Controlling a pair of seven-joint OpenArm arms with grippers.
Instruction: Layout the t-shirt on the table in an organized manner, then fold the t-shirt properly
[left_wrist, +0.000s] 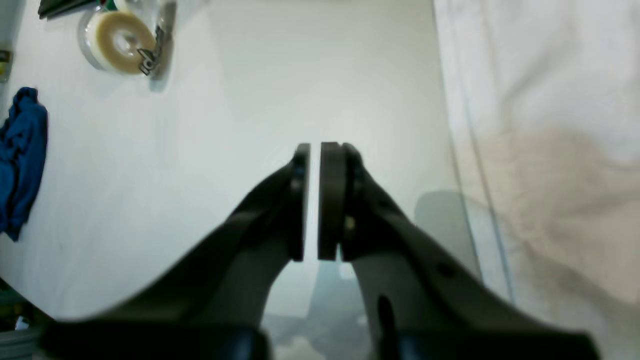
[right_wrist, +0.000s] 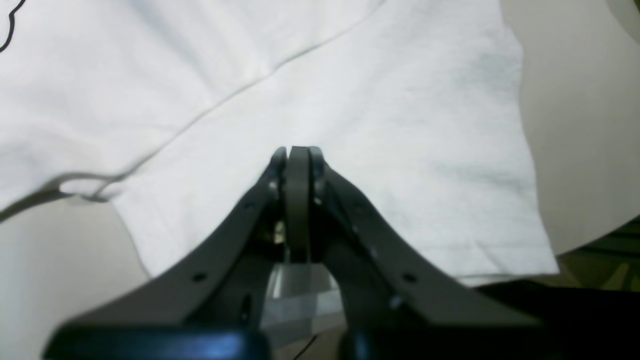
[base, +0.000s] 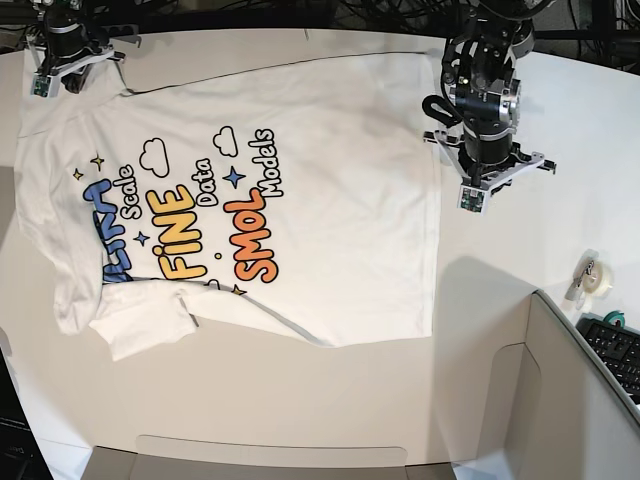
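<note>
The t-shirt (base: 250, 200) is lying print side up on the white table (base: 330, 400), spread across the middle and left of the base view, as the two arms are working at opposite ends of it. The left gripper (left_wrist: 314, 200) is hanging over bare tabletop just beside the hem edge, its jaws showing a narrow slit with nothing between them, which suggests it is just starting to open, empty. The right gripper (right_wrist: 298, 200) is sitting with its jaws pressed together above a sleeve near the table's edge; whether any cloth is pinched there cannot be told from the wrist view. The body of the white shirt is looking mostly flat, with blue, yellow and orange-red lettering readable sideways, but one sleeve (base: 140, 325) is lying doubled over itself and the nearby side edge is rippling, so the layout is probably not finished. A tape roll (left_wrist: 122, 42) and a blue cloth (left_wrist: 20, 160) are resting well apart from the shirt
</note>
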